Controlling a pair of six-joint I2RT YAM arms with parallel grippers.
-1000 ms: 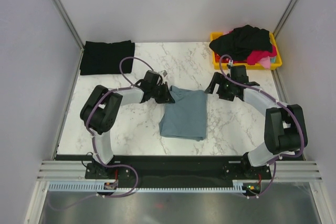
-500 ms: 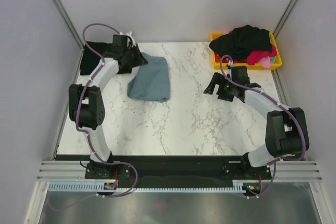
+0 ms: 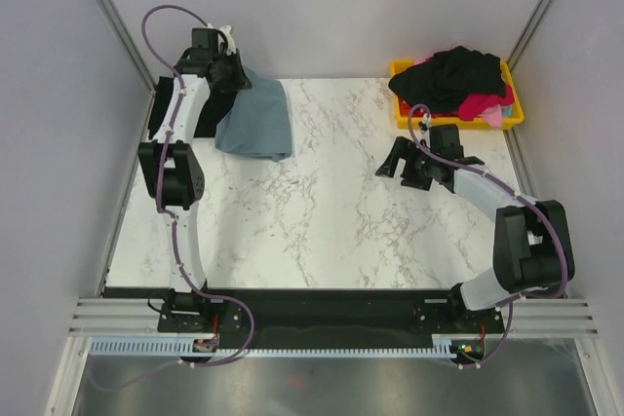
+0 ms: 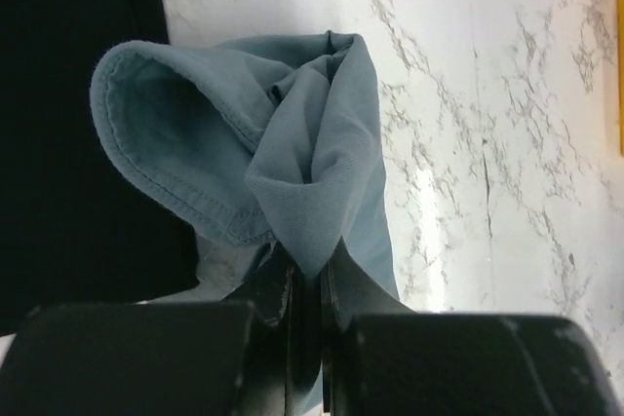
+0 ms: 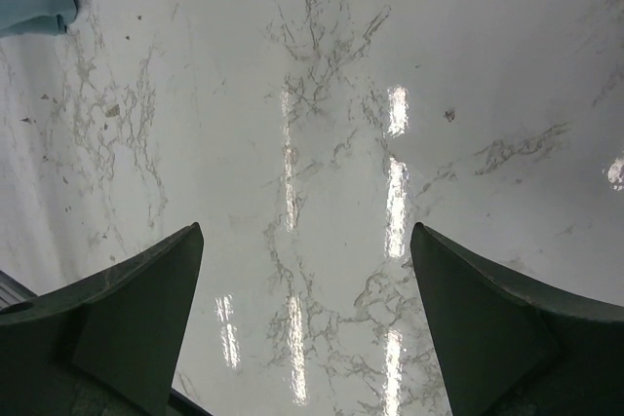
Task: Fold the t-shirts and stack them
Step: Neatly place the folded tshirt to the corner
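- Black t-shirt point(image 4: 68, 143) beside the left jaws was mostly hidden.
- Left arm point(image 3: 181, 109) stretched far out, jaws clamped on blue-grey t-shirt point(image 4: 322, 143).
- Right jaws gaped apart above the worktop point(image 5: 322, 94).

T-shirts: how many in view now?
4 at least: slate blue-grey cotton t-shirt in the left gripper, far left; folded black t-shirt partly under it; crumpled black t-shirt and pink-red t-shirt heaped in the yellow plastic bin. More may be buried there.

The blue-grey shirt point(image 3: 255, 122), folded, is bunched and pinched at one edge, draped at the far left beside the flat black shirt point(image 4: 68, 143). At the far right, black and pink-red shirts point(image 3: 458, 77) are heaped.
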